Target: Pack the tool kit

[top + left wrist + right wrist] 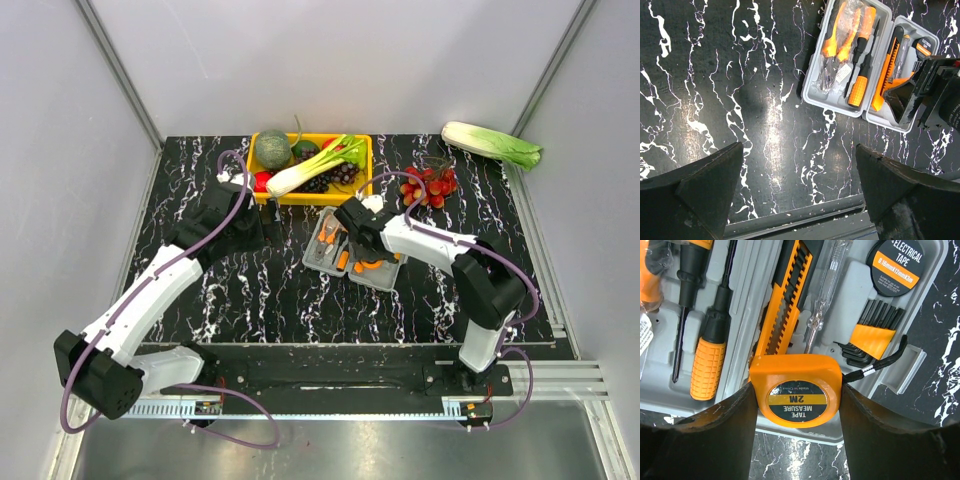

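The right hand [795, 412] clamps the tape measure [796, 382] with the open tool kit [662, 347] just beneath it. It should seat it level in its recess before letting go. The left hand [800, 185] hangs released.

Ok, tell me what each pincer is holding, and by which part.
Right pincer: the tape measure, clamped by its two opposite side edges, at the open case. Left pincer: open, holding nothing.

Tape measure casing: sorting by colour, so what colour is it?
Orange plastic tape measure, black-and-yellow label; clearest in right wrist view.
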Controlling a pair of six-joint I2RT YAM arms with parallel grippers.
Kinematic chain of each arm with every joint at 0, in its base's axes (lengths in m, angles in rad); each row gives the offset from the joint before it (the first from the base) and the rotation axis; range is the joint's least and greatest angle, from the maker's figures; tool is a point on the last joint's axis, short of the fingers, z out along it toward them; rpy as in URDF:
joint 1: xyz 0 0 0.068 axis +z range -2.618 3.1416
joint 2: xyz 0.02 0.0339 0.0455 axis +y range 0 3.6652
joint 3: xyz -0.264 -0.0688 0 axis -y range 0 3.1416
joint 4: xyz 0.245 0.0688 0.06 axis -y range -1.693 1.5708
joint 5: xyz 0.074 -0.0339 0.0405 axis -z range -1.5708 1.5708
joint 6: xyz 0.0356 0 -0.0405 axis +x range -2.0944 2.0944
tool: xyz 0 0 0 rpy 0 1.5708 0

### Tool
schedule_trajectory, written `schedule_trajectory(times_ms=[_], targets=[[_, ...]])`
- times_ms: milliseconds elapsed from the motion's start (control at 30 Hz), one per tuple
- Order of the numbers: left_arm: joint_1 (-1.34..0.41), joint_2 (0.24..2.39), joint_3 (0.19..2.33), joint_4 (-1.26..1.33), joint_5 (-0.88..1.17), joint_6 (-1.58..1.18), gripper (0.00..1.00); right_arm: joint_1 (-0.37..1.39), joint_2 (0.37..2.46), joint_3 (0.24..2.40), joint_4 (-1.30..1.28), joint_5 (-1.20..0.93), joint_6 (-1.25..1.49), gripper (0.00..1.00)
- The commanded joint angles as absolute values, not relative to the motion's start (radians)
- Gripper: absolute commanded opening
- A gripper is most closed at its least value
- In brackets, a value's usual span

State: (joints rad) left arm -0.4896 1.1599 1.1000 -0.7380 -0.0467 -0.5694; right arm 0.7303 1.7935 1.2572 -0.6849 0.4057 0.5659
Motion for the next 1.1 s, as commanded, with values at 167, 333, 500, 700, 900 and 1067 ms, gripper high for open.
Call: schedule_trajectory(times_ms=[167,333,500,700,900,1067], targets=[[-0.483,1.157,1.132,-0.684,-0.023,-0.574,0.97,0.73,1.752,1.198,-0.707,0.364,0.663,0.45],[-0.483,1.163,1.123,-0.675,-0.012,-0.578,0.97,0.73,1.738,1.166,-0.726,0.353,0.669,0.47],[-0.485,1.163,1.12,-0.673,-0.008,-0.577,0.97,0.732,1.735,1.152,-0.746,0.353,0.669,0.49],[-0.483,1.16,1.114,-0.67,-0.008,-0.578,0.97,0.73,1.723,1.15,-0.773,0.359,0.689,0.55],[-0.485,1.164,1.112,-0.669,-0.005,-0.58,0.97,0.73,1.726,1.146,-0.815,0.37,0.744,0.76],[-0.485,1.172,1.106,-0.663,-0.005,-0.581,0.97,0.73,1.7,1.137,-0.81,0.368,0.756,0.86]])
